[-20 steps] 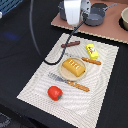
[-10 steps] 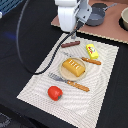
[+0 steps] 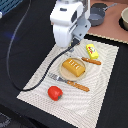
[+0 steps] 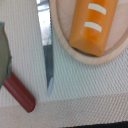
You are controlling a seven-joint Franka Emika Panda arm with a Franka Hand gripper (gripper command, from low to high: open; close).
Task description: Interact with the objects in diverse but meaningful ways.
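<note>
Over the striped mat [image 3: 40,82] in the exterior view, gripper [image 3: 74,44] hung above the plate's [image 3: 64,72] far edge, finger state not discernible, pastry [image 3: 74,68] on plate, tomato [image 3: 55,92] near mat's front edge, yellow block [image 3: 92,51] beside sausage [image 3: 91,61], wrist view, pastry [image 4: 94,25] on plate, knife blade [image 4: 46,45] alongside.

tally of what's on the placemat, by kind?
Toy foods: 4 — tomato, pastry, yellow block, sausage
Plates: 1 — plate under the pastry
Cutlery: 2 — fork, knife
Total: 7
</note>
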